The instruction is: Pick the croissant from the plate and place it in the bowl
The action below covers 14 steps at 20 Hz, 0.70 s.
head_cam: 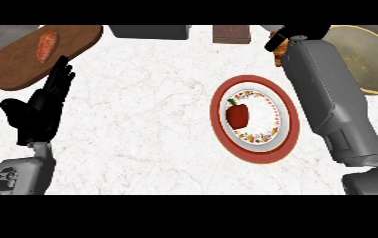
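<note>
Croissant (277,48): a brown sliver is showing under the right hand (295,33), whose fingers are curling round it, carrying it near the bowl (362,57) at the far right, apparently for release there. Plate (288,117): red-rimmed, now bearing only a red pepper (238,114). Left hand (44,104): resting open, fingers up, holding nothing, beside the wooden board (29,69) bearing an orange item (47,45).

A white marble counter (148,132) with faint pinkish veins fills the view, evenly lit.
</note>
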{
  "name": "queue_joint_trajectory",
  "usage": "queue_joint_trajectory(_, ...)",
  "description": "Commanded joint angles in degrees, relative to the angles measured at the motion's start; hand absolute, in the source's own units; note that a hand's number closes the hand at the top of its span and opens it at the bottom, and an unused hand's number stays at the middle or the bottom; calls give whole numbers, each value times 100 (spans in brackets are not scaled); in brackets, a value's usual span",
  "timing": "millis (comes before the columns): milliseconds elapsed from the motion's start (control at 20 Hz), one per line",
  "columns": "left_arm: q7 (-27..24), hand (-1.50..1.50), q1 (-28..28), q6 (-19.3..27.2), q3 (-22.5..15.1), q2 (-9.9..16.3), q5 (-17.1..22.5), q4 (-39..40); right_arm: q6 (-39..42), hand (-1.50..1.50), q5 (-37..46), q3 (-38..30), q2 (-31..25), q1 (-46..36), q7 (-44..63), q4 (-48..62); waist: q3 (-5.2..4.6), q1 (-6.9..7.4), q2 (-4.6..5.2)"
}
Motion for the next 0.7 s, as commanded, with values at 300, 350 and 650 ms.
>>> queue_joint_trajectory(300,-272,0,252,-189,208,41,112,223,-706,150,418,-95,-394,-680,770,-243,-3,-181,-49)
queue_joint_trajectory(350,30,0,111,-144,205,133,51,12,-814,150,280,-281,-626,-731,520,-63,1,-155,-40)
queue_joint_trajectory(650,199,0,-63,-64,190,88,-40,-83,-1291,150,-237,-698,-1035,-321,-370,45,4,-168,-37)
